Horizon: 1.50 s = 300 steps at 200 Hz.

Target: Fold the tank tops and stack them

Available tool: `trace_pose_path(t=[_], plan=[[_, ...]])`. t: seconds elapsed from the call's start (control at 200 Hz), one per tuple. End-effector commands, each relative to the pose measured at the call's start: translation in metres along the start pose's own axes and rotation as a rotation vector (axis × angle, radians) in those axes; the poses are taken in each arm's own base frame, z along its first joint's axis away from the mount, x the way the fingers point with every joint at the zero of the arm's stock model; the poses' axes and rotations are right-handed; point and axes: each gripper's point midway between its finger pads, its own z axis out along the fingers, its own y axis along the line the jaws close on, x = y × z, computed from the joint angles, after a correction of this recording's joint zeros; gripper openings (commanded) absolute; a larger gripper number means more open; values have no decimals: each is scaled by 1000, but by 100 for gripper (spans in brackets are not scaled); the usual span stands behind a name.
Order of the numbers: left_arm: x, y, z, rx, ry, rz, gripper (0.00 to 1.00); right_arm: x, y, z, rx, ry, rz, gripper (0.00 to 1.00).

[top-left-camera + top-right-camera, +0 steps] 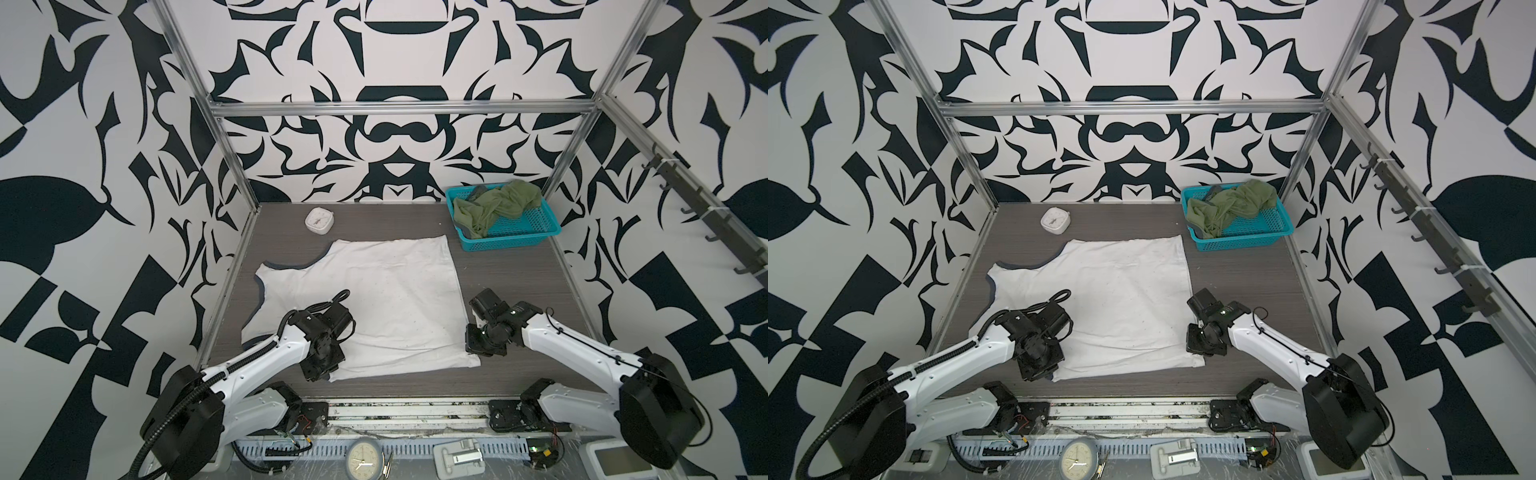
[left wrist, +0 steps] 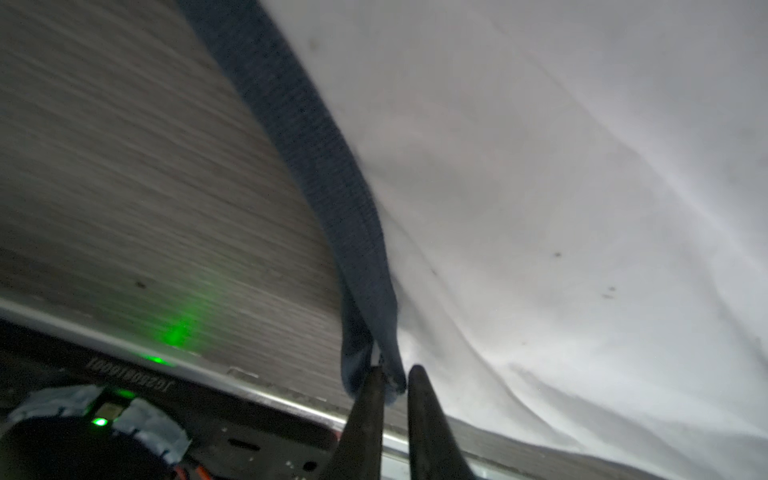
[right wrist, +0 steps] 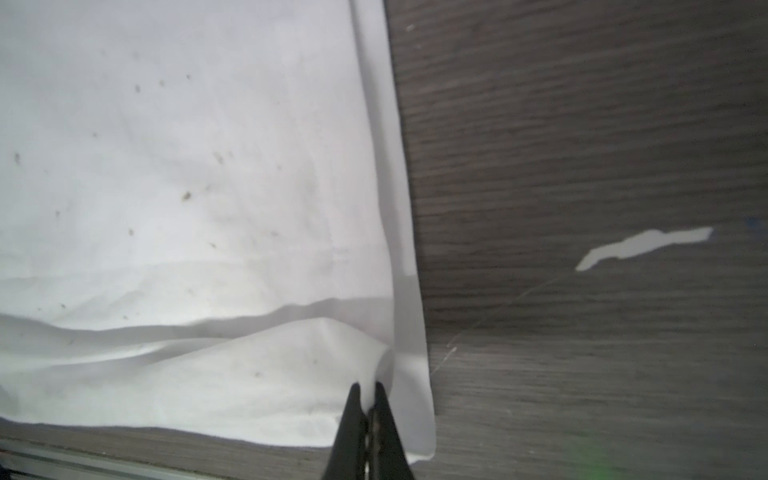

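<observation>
A teal basket at the worktop's far right corner holds the crumpled olive tank top. The white tank top lies spread flat mid-worktop. The left arm and right arm reach low over its near edge. The left jaws pinch the navy trim at one near corner, and the right jaws are clamped on the hem at the other.

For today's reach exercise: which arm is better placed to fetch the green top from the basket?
Right, probably. The basket holding the green top sits far right, nearer the right gripper than the left gripper; both currently pinch the white top.
</observation>
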Motion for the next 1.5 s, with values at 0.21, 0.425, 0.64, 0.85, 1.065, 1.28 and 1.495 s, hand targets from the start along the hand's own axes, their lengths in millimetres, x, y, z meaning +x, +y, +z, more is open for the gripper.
trace_pose_path(t=[0.21, 0.425, 0.64, 0.85, 1.065, 1.28, 1.495], plan=[[0, 34, -13, -81, -69, -71, 0, 15, -18, -25, 78, -7, 24, 0], [6, 44, -3, -44, -73, -154, 0, 37, -27, -24, 81, 22, 63, 0], [5, 36, -5, -53, -60, -108, 8, 55, -32, -1, 102, 90, 79, 17], [-32, 4, -48, -9, -225, -21, 41, 24, -31, -35, 164, -52, 56, 47], [-76, -44, -61, 79, -293, 31, 56, -38, 7, -77, 134, -268, -52, 54], [-122, -45, -32, 130, -280, -72, 60, -103, 53, -43, -47, -253, -40, 53], [-159, -46, -12, 199, -246, -159, 62, -157, 99, -25, -137, -233, -100, 50]])
